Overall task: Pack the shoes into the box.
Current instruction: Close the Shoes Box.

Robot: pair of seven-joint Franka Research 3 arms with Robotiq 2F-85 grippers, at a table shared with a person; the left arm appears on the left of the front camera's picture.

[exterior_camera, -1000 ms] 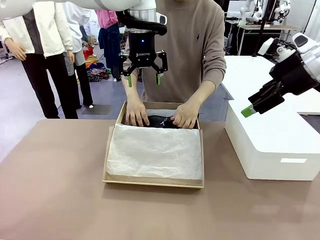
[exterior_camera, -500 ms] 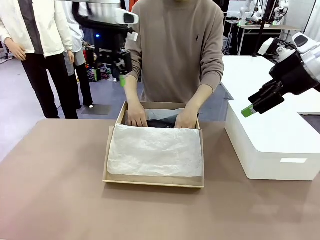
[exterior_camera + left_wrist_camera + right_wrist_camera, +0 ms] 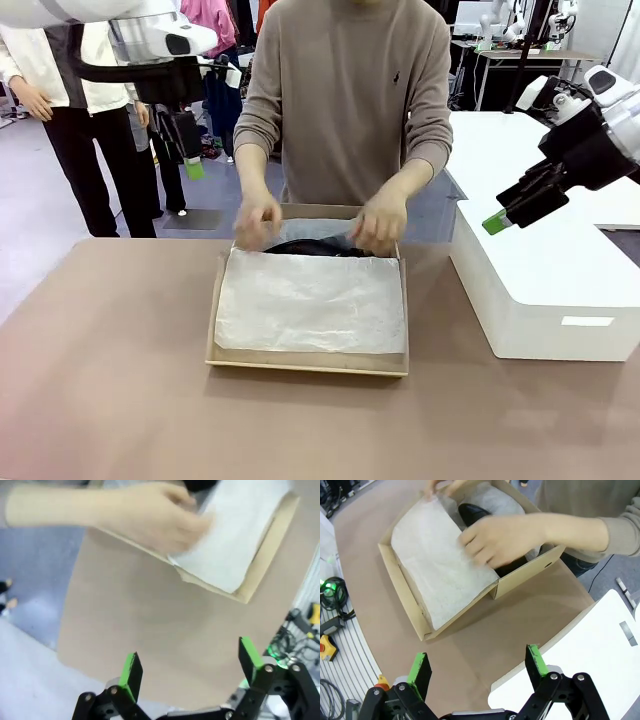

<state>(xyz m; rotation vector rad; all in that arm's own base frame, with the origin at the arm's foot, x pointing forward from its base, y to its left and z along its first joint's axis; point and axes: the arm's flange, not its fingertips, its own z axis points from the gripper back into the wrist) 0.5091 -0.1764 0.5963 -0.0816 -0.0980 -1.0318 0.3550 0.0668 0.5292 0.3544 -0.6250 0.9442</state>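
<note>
Fingers of the left gripper are standing wide apart and holding nothing. In the front view this gripper is hanging high above the table's far edge, at about 10 o'clock from the box, well apart from it and pointing down.

The right gripper is also gaping with nothing between its pads. It is hovering at about 2 o'clock from the box, over the white block, tilted down toward the table's middle.

The box is lying open at the table's centre, with the white block just beside it at 3 o'clock. Tissue is covering most of the inside, from the 6 o'clock wall up. The shoes are lying inside the box at its 12 o'clock end, showing as a glossy black strip past the tissue's far edge.

The person is standing at 12 o'clock and reaching both hands into that end. One hand, at 11 o'clock, is blurring with motion and pinching the tissue's corner. The other hand, at 1 o'clock, is hanging over the shoes with its fingertips at the tissue's edge; whether it is touching the shoes I cannot tell.
</note>
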